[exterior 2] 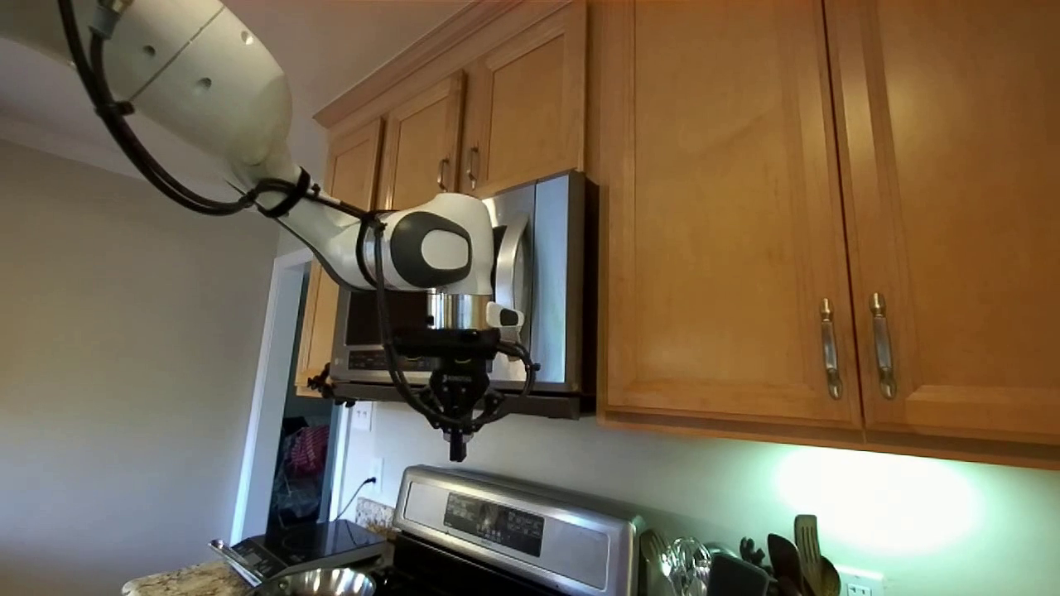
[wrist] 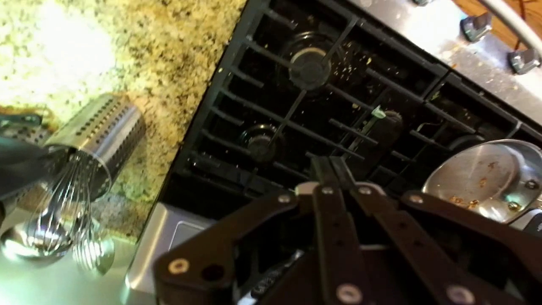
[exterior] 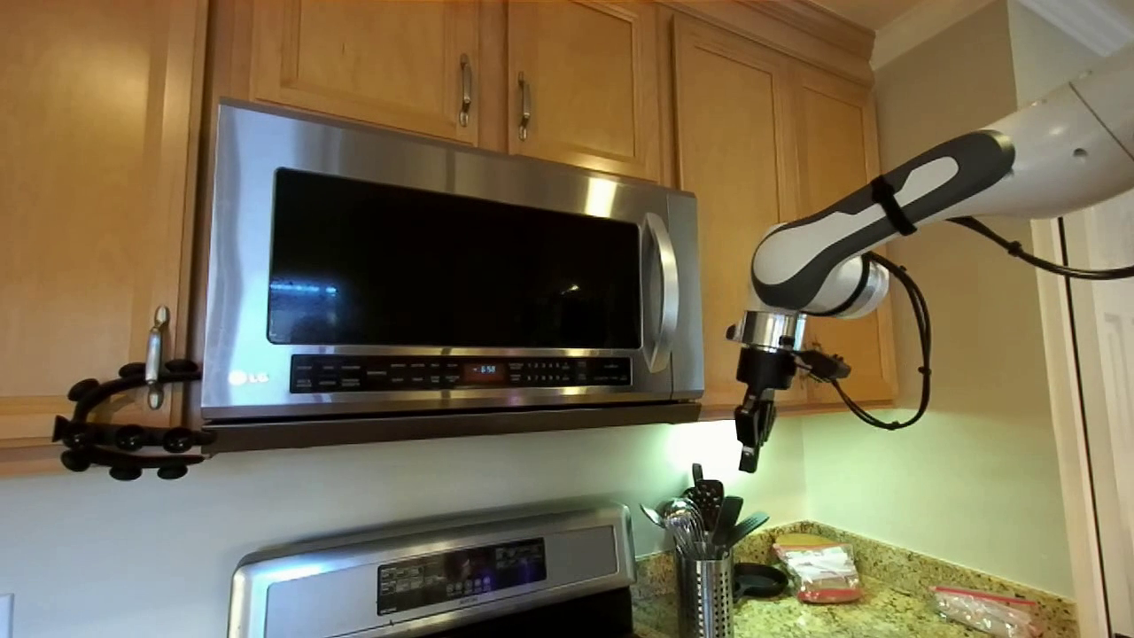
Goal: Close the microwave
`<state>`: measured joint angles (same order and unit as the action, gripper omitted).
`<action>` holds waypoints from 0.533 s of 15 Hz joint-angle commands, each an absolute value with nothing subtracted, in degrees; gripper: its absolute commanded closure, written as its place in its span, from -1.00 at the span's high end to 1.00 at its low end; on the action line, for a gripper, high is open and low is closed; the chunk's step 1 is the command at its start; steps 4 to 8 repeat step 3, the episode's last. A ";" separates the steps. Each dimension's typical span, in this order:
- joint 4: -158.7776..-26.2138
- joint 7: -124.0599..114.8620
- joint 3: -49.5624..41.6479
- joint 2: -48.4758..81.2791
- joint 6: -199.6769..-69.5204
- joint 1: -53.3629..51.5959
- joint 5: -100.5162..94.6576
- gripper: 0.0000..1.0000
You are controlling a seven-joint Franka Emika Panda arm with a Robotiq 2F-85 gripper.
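Observation:
The stainless-steel microwave (exterior: 443, 266) hangs under the cabinets and also shows in an exterior view (exterior 2: 553, 281), partly hidden behind the arm. Its door looks flush with the front, with no gap that I can see. The curved vertical handle (exterior: 663, 292) is at the door's right end and shows in an exterior view too (exterior 2: 512, 261). My gripper (exterior: 749, 454) points down in front of the microwave, apart from it, its tips below the microwave's bottom edge; it also shows in an exterior view (exterior 2: 457, 449). In the wrist view the fingertips (wrist: 331, 164) meet with nothing between them.
Below is the steel stove (exterior: 434, 567) with black grates (wrist: 271, 114) and a steel pan (wrist: 478, 182). A perforated utensil holder (exterior: 706, 589) stands beside it, with utensils sticking up. A black flexible tripod (exterior: 128, 434) hangs on a cabinet handle. Plastic bags (exterior: 819, 571) lie on the counter.

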<state>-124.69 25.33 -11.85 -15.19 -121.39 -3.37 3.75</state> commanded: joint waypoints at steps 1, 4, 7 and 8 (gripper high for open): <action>-129.96 21.53 -10.92 -18.79 -118.67 0.43 4.93 -0.31; -127.42 23.92 -10.77 -16.25 -119.31 0.27 5.15 -0.55; -127.42 23.92 -10.77 -16.25 -119.31 0.27 5.15 -0.55; -127.42 23.92 -10.77 -16.25 -119.31 0.27 5.15 -0.55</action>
